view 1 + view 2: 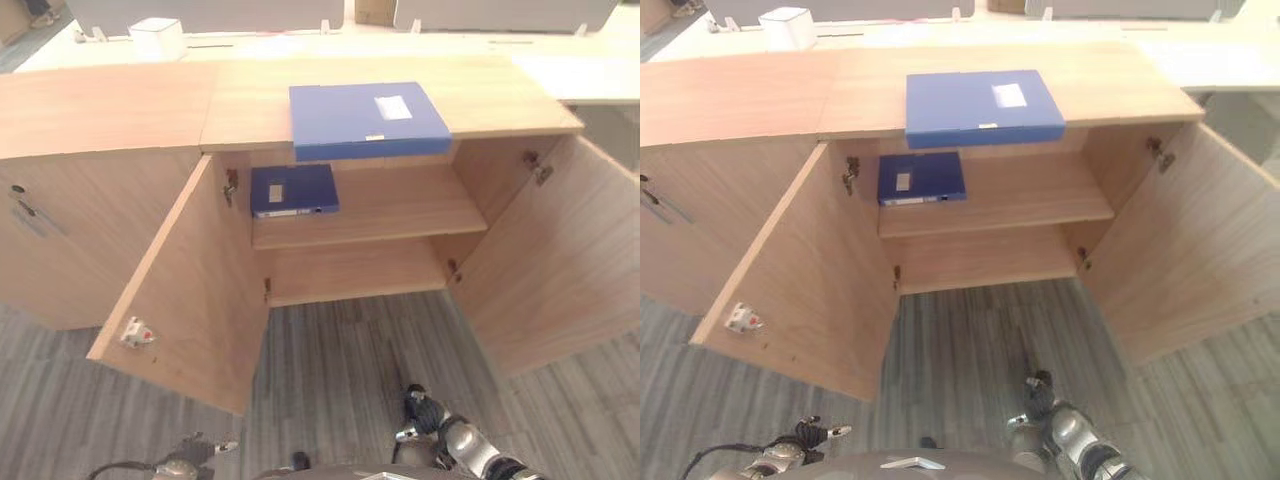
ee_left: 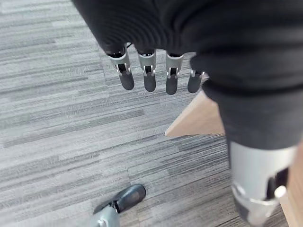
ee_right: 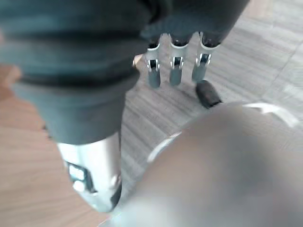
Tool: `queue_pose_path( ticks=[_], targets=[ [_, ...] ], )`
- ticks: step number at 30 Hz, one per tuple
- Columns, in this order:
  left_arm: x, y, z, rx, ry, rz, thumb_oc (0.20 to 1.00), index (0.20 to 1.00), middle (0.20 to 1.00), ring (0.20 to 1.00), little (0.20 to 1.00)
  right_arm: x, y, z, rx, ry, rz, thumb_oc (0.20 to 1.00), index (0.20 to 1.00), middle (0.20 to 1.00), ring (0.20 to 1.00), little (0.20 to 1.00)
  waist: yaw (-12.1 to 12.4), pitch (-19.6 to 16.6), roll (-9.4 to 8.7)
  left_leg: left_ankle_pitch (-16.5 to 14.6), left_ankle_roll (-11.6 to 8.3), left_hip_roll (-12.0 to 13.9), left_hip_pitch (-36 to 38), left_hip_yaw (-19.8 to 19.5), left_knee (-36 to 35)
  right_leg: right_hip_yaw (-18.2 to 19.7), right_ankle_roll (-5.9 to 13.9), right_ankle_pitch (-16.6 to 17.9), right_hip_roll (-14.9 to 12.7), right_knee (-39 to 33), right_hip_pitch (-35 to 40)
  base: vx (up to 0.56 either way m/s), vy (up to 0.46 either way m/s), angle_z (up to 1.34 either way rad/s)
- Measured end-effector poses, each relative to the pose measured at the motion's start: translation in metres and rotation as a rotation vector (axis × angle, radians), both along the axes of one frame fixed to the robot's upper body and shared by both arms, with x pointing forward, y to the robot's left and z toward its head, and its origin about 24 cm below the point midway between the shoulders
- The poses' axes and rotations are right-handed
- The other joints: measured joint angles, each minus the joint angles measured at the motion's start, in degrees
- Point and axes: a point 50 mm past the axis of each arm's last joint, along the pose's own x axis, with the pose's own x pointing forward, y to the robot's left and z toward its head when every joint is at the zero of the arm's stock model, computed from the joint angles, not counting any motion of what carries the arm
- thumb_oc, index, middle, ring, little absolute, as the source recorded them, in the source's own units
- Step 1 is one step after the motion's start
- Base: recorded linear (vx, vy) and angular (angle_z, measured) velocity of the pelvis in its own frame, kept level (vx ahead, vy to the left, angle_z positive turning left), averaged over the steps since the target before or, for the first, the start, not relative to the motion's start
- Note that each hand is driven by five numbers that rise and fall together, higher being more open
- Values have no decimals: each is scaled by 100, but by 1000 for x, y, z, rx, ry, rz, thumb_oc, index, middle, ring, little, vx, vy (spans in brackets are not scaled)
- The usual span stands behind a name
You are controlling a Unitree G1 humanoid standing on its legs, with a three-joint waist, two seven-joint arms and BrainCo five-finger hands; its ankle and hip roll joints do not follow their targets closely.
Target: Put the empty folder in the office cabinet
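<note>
The blue folder lies flat on the cabinet top, its front edge hanging a little over the open compartment, its long axis running left to right across the robot's view. It is a box-type folder with smooth, stiff covers, a white label on the upper face and a small tag on the spine edge that faces the robot. It sits well above and ahead of both hands, slightly to the robot's left of the cabinet's middle, but the right hand looks the nearer one for a reach up and forward.

Just below it, on the upper shelf, a second blue folder lies flat against the left side, leaving the shelf's right part bare. The lower compartment under that shelf looks bare too. Both doors stand wide: the left door and the right door, pale wood-grain board like the rest of the cabinet, with metal hinges.

The left hand hangs low over the grey striped carpet, its fingers straight and relaxed, holding nothing. The right hand, seen from its wrist, likewise has loose, straight fingers and is empty.
</note>
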Motion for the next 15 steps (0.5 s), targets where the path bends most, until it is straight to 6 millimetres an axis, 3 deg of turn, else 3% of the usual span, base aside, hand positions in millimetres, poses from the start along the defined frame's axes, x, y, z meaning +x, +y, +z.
queue_pose_path(
  ticks=[1,2,4,6,7,8,9,10,11,12,13,15],
  targets=[
    [-5,-1,-1,-6,3,13,1000,1000,1000,1000,1000,-3,-2,-1,-1,8,-8,1000,1000,1000,1000,1000,-29,-40,-67,-45,-127,81,74,-46,10,33,59,140,-93,170,23,127,-181,17],
    [-5,-1,-1,-6,3,13,1000,1000,1000,1000,1000,-3,-2,-1,-1,8,-8,1000,1000,1000,1000,1000,-29,-40,-67,-45,-127,81,74,-46,10,33,59,140,-93,170,23,145,-200,17],
    [-21,-1,-4,-3,44,18,1000,1000,1000,1000,1000,-3,-2,0,1,3,-16,1000,1000,1000,1000,1000,31,-50,-72,-70,-364,410,278,-88,21,72,87,275,-16,314,300,225,-306,23],
    [-24,0,-4,1,54,19,1000,1000,1000,1000,1000,-6,-3,-2,-3,12,-12,1000,1000,1000,1000,1000,35,-64,-94,-32,-427,522,359,-194,15,149,84,274,84,313,587,184,-292,41],
    [-25,-5,-5,-5,59,25,1000,1000,1000,1000,1000,-11,-8,-4,-20,37,-14,1000,1000,1000,1000,1000,94,-186,-57,16,-515,845,525,-380,29,188,-74,69,460,61,1197,106,-273,35],
    [-27,-19,-8,-40,60,18,1000,1000,1000,1000,1000,-11,-17,-3,-45,40,-27,1000,1000,1000,1000,1000,140,-237,167,286,-845,1210,367,-379,307,247,-282,10,841,-95,1381,106,-273,35],
    [-27,-19,-8,-40,60,18,1000,1000,1000,1000,1000,-11,-17,-3,-45,40,-27,1000,1000,1000,1000,1000,140,-237,167,286,-845,1210,367,-379,307,247,-282,10,841,-95,1381,36,-249,-4],
    [-24,-31,-10,-70,49,1,1000,1000,1000,1000,1000,-8,-23,-2,-52,20,-54,1000,1000,1000,1000,1000,213,-251,303,501,-939,1606,-11,-539,1000,197,-557,-141,1205,-98,1406,-15,-177,-9],
    [-21,-37,-11,-82,43,-17,1000,1000,1000,1000,1000,-6,-24,0,-52,5,-64,1000,1000,1000,1000,1000,227,-248,303,851,-973,1790,-337,-740,1440,189,-770,-221,1328,-96,1414,-15,-177,-9],
    [-21,-37,-11,-82,43,-17,1000,1000,1000,1000,1000,-6,-24,0,-52,5,-64,1000,1000,1000,1000,1000,227,-248,303,851,-973,1790,-337,-740,1440,189,-770,-221,1328,-96,1414,31,-137,1],
    [-14,-41,-10,-90,25,-27,1000,1000,1000,1000,1000,-9,-31,0,-67,4,-70,1000,1000,1000,1000,1000,208,-221,268,1032,-1083,1792,-609,-924,1645,68,-970,-285,1368,-96,1429,64,-72,43],
    [-3,-40,-8,-87,-19,-36,1000,1000,1000,1000,1000,-25,-53,-1,-123,37,-103,1000,1000,1000,1000,1000,26,-127,252,1034,-1137,1685,-883,-804,1496,-242,-1187,-471,1457,-100,1667,124,-68,55]
  ],
)
